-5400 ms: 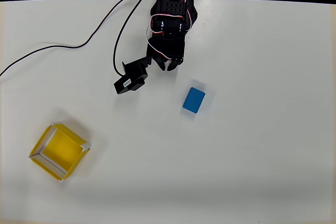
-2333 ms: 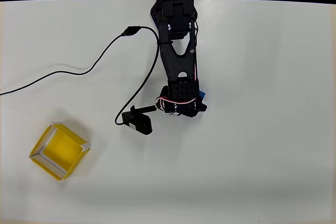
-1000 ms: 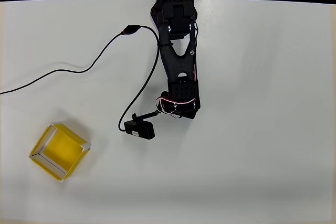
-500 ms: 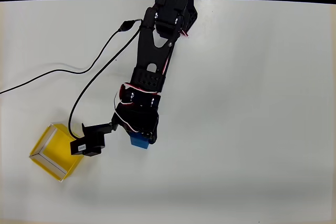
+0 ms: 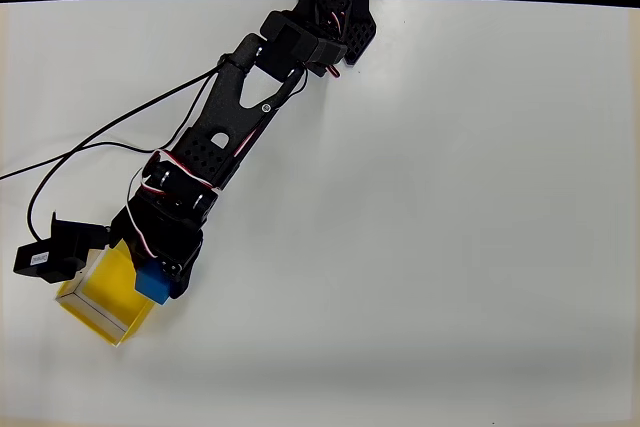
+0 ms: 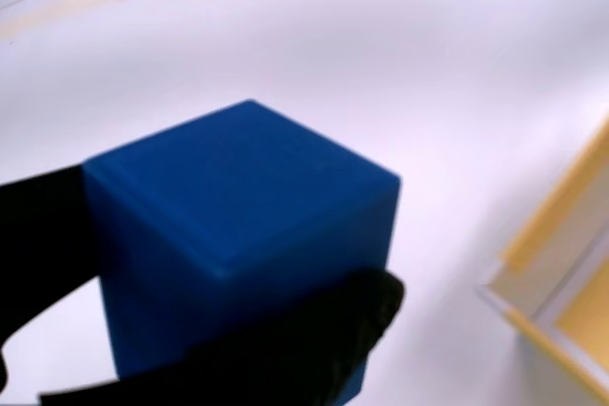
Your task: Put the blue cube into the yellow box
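The blue cube (image 5: 153, 283) hangs at the right edge of the yellow box (image 5: 96, 299) in the overhead view, held by my black gripper (image 5: 160, 272). In the wrist view the blue cube (image 6: 238, 225) looms large, with black fingers (image 6: 314, 339) pressed on its sides. A corner of the yellow box (image 6: 569, 278) with its white rim shows at the right edge there. The arm hides the box's upper right part in the overhead view.
A black cable (image 5: 110, 142) runs across the white table (image 5: 450, 227) from the arm's base to the left edge. A black camera module (image 5: 55, 255) sticks out to the left of the gripper, over the box's far corner.
The arm has swung left and toward the near left of the table, carrying the blue cube from the table's middle to the yellow box's right edge.
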You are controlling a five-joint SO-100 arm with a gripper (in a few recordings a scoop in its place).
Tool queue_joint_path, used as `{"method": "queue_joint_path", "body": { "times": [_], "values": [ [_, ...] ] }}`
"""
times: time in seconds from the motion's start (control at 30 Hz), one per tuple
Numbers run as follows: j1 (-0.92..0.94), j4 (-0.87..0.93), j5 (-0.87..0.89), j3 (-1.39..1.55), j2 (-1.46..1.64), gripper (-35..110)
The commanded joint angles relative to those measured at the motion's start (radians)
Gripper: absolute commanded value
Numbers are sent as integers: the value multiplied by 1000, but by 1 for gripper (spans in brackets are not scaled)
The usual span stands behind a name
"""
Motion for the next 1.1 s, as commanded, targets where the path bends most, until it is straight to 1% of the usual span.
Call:
{"method": "queue_joint_path", "body": {
  "times": [0.0, 0.4, 0.6, 1.07],
  "values": [
    [61, -32, -11, -221, 6, 19],
    [137, -167, -14, -502, -278, 19],
    [156, -268, -31, -574, -408, 19],
    [158, -325, -35, -650, -572, 20]
  ]
}}
